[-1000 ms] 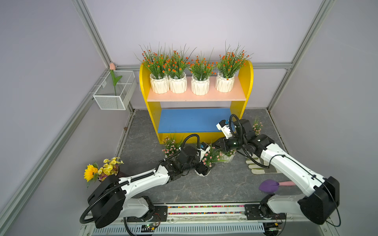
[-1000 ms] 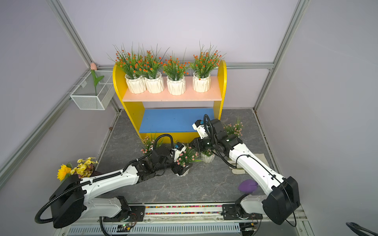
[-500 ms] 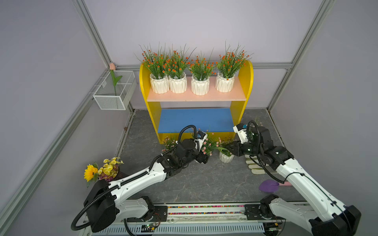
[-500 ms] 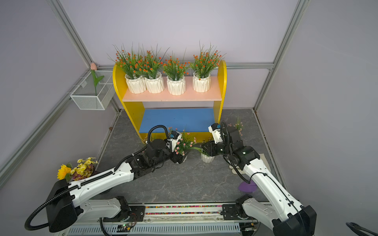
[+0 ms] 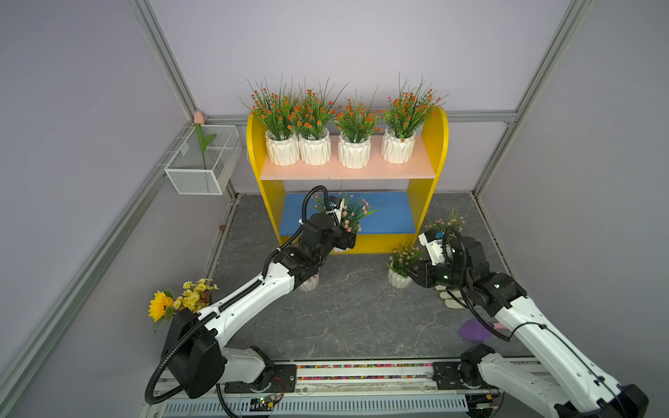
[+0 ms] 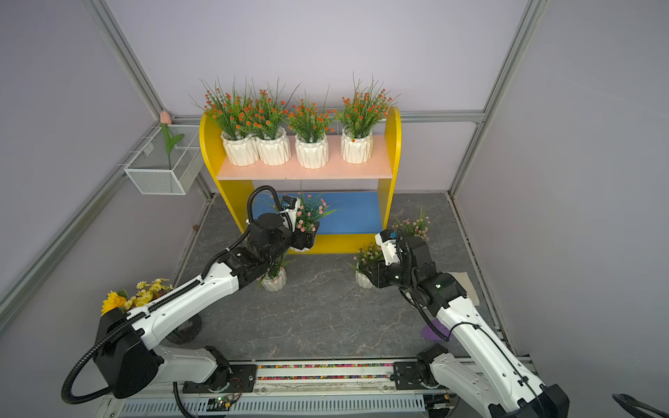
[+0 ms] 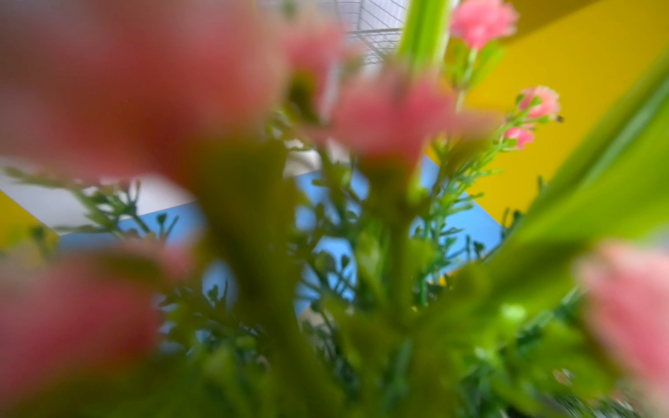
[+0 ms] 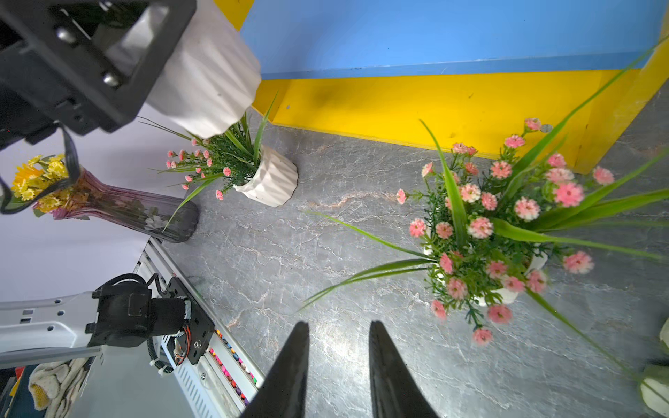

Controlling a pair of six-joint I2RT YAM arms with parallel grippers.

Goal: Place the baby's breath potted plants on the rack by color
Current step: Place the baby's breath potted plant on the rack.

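The rack (image 5: 438,144) carries several orange baby's breath potted plants (image 5: 354,123) on its peach upper board. My left gripper (image 5: 344,240) is shut on the white pot (image 8: 206,72) of a pink plant (image 5: 353,213), held at the front edge of the blue lower board (image 5: 391,217). Blurred blossoms (image 7: 535,105) fill the left wrist view and hide the jaws. My right gripper (image 8: 338,327) is open and empty, just beside a pink plant (image 8: 499,231) standing on the floor. Two more pink plants are on the floor, one (image 5: 309,284) under the left arm and one (image 5: 447,222) by the rack's right panel.
A white wire basket (image 5: 202,163) with a tulip hangs on the left wall. A vase of sunflowers (image 5: 181,300) stands at the left front. Gloves (image 5: 452,300) and a purple object (image 5: 474,331) lie under the right arm. The base rail (image 5: 362,372) runs along the front.
The left arm has lifted its pink plant off the floor and carried it up to the blue board. The right gripper has drawn back to the right of the floor plant and its jaws have widened.
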